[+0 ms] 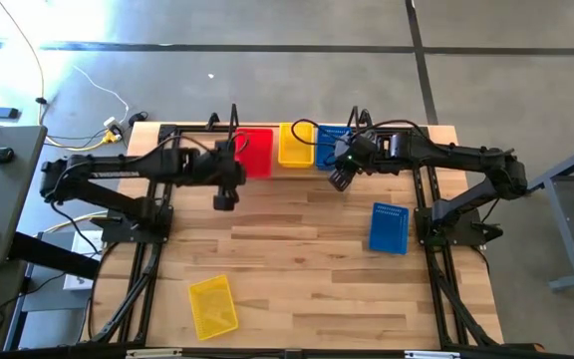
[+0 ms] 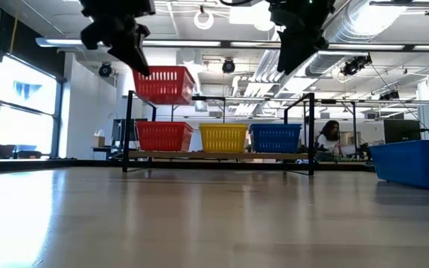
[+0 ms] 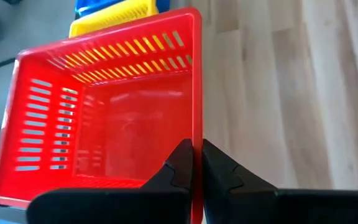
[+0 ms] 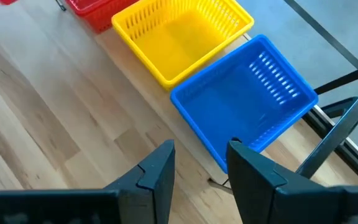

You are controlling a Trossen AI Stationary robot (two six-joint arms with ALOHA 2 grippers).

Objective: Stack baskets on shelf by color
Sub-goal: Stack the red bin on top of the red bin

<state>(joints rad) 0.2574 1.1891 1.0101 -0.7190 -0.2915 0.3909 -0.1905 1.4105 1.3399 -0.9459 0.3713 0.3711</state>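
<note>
My left gripper (image 3: pixel 196 163) is shut on a red basket (image 2: pixel 164 84) and holds it in the air over another red basket (image 2: pixel 164 136) on the shelf (image 2: pixel 214 155). A yellow basket (image 2: pixel 223 138) and a blue basket (image 2: pixel 275 138) stand beside that one on the shelf's board. My right gripper (image 4: pixel 201 158) hovers open above the near rim of the shelf's blue basket (image 4: pixel 247 93), with nothing between its fingers. One loose blue basket (image 1: pixel 389 227) and one loose yellow basket (image 1: pixel 213 305) lie on the table. My left gripper pinches the rim of the red basket's near wall (image 3: pixel 196 134), one finger inside the basket and one outside. The fingers slant down from the near left. The basket hangs about level, mouth up, clear of the red basket below.
The shelf's black rod frame (image 1: pixel 197 128) and upright loops stand along the table's far edge. Bare wood lies in the table's middle (image 1: pixel 297 239). A person (image 2: pixel 328 138) sits in the room far behind the shelf.
</note>
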